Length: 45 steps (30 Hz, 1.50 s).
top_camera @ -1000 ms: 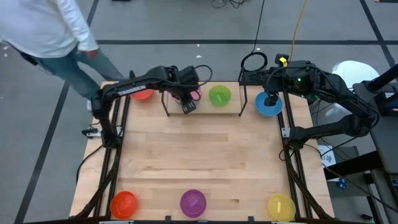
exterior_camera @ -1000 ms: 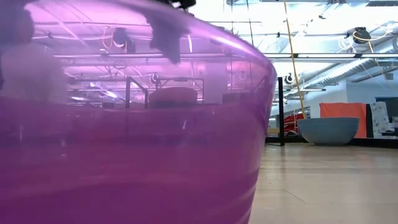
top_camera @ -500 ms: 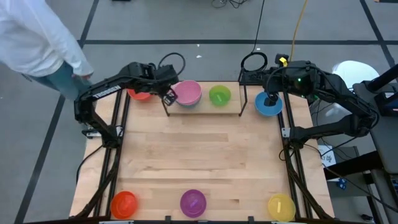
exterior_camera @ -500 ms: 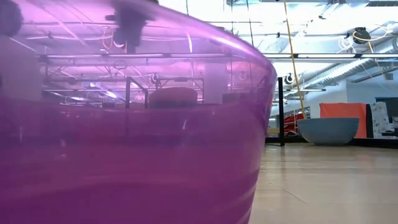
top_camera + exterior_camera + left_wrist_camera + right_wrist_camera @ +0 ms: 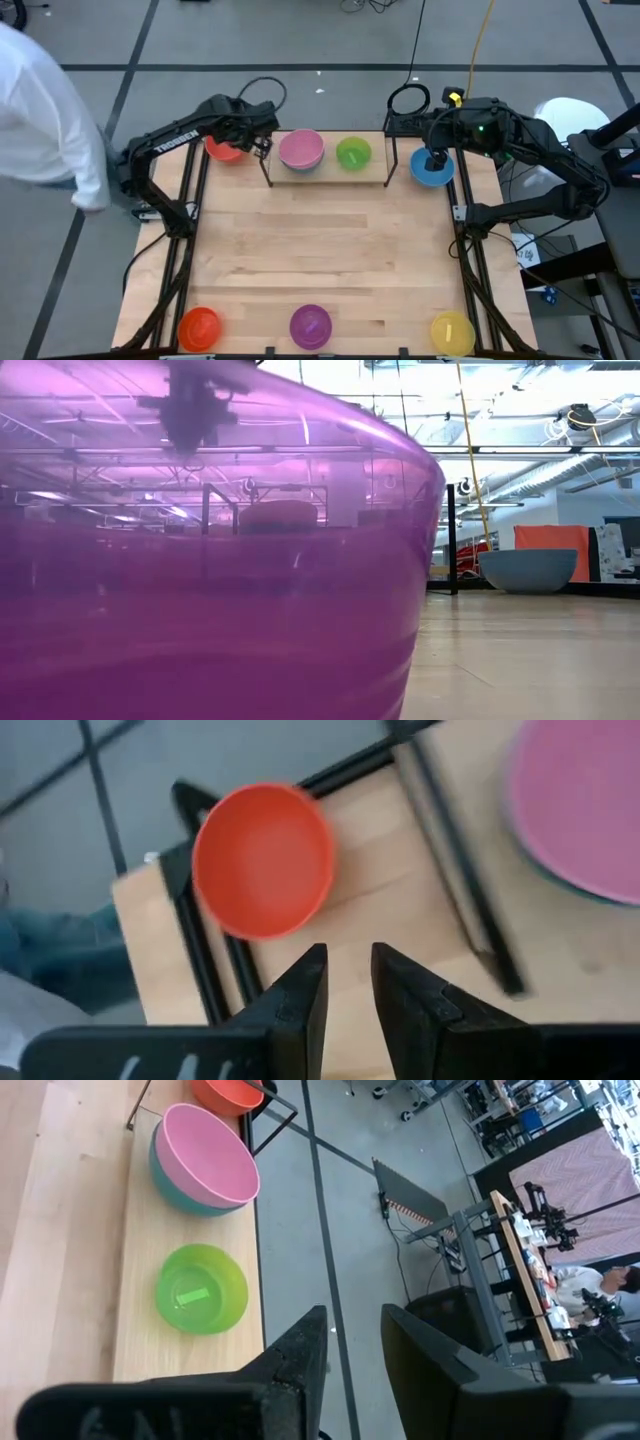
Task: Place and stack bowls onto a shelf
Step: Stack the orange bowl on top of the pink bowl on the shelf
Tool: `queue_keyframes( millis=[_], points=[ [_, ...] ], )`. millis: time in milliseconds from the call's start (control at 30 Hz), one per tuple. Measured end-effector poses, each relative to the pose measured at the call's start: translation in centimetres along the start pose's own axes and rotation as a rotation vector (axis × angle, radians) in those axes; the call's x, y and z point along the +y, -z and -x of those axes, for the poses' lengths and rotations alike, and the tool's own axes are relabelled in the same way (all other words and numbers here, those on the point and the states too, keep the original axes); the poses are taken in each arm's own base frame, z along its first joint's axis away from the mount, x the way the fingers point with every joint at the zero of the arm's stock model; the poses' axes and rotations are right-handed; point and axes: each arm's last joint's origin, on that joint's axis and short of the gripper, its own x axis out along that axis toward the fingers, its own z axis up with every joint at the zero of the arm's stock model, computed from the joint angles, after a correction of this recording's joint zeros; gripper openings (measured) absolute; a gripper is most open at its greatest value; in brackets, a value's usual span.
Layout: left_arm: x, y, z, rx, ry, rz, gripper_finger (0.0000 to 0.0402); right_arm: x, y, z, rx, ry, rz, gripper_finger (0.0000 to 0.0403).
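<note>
The shelf [image 5: 330,176] stands at the table's far edge. On it a pink bowl [image 5: 301,149] sits nested in a teal bowl [image 5: 172,1192], with a green bowl [image 5: 352,153] beside them. A red bowl [image 5: 226,150] rests on the table left of the shelf. My left gripper [image 5: 262,143] hovers between the red bowl [image 5: 262,860] and the pink bowl [image 5: 580,805], narrowly open and holding nothing. My right gripper [image 5: 436,158] waits over a blue bowl [image 5: 430,170] right of the shelf, also narrowly open; the frames show no touch.
Along the near edge stand an orange bowl [image 5: 198,327], a purple bowl [image 5: 310,325] and a yellow bowl [image 5: 452,331]. The purple bowl [image 5: 200,580] fills most of the low view. A person in white [image 5: 45,110] is beyond the table's left side. Bare wood lies mid-table.
My left gripper has drawn back from the pink bowl on the shelf and moved toward the table's left, ending beside the red bowl. The pink bowl stays nested on the teal one. The person has walked off toward the left.
</note>
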Motion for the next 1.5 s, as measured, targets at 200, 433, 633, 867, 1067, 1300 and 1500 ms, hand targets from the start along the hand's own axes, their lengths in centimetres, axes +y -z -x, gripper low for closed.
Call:
queue_keyframes(
  millis=[200, 433, 633, 867, 1067, 1300, 1500],
  points=[
    [1.3, 0.6, -3.6, 0.124, -0.082, 0.079, 0.0088, 0.0, 0.0, 0.0, 0.002, -0.002, 0.001, 0.0093],
    [2.8, 1.3, -6.8, 0.224, -0.173, 0.202, 0.0088, 0.0, 0.0, 0.0, 0.002, -0.002, 0.001, 0.0093],
    [4.0, 1.4, -8.0, 0.278, -0.194, 0.386, 0.0088, 0.0, 0.0, 0.0, 0.002, -0.002, 0.002, 0.0093],
    [4.8, 0.9, -8.5, 0.271, -0.221, 0.582, 0.0088, 0.0, 0.0, 0.0, 0.001, -0.001, 0.006, 0.0093],
    [4.5, 1.1, -9.6, 0.255, -0.225, 0.661, 0.0088, 0.0, 0.0, 0.0, 0.001, -0.001, 0.01, 0.0093],
    [4.1, 2.7, -12.4, 0.268, -0.274, 0.683, 0.0088, 0.0, 0.0, 0.0, 0.0, -0.001, 0.051, 0.0093],
    [3.9, 3.3, -14.7, 0.246, -0.259, 0.748, 0.0088, 0.0, 0.0, 0.0, 0.0, -0.001, 0.053, 0.0093]
  ],
)
